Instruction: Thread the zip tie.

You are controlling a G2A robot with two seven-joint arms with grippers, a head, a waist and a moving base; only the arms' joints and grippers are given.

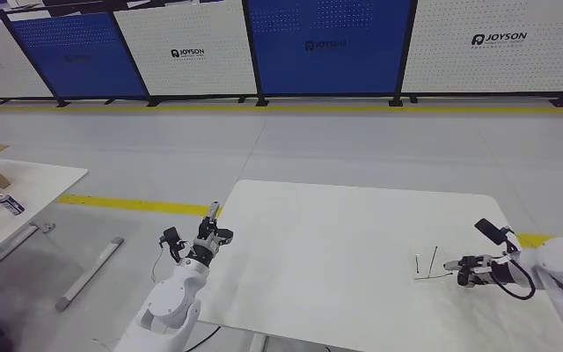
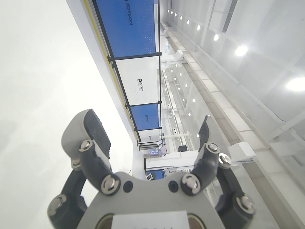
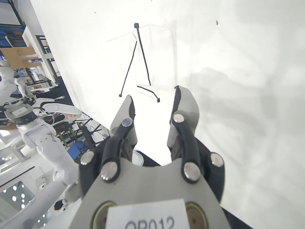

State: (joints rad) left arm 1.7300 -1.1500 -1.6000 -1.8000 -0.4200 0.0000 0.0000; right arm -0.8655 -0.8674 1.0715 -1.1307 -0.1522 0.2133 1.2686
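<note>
Three black zip ties lie on the white table (image 1: pixel 352 238) near its right end. In the right wrist view, a long zip tie (image 3: pixel 143 53) has its head at the far end. A second zip tie (image 3: pixel 128 69) slants beside it, and a short curved zip tie (image 3: pixel 149 92) lies nearest. In the top view the zip ties (image 1: pixel 427 264) are thin dark lines. My right gripper (image 3: pixel 153 96) (image 1: pixel 450 264) is open and low over the table, its tips just short of the curved tie. My left gripper (image 2: pixel 147 117) (image 1: pixel 212 217) is open and holds nothing, at the table's left edge, pointing away from the ties.
Faint clear outlines (image 3: pixel 164 48) surround the ties, perhaps a transparent holder. Bare tabletop stretches between the two arms. Another white table (image 1: pixel 35 189) stands off to the left. Blue and white panels (image 1: pixel 325 44) line the far side of the floor.
</note>
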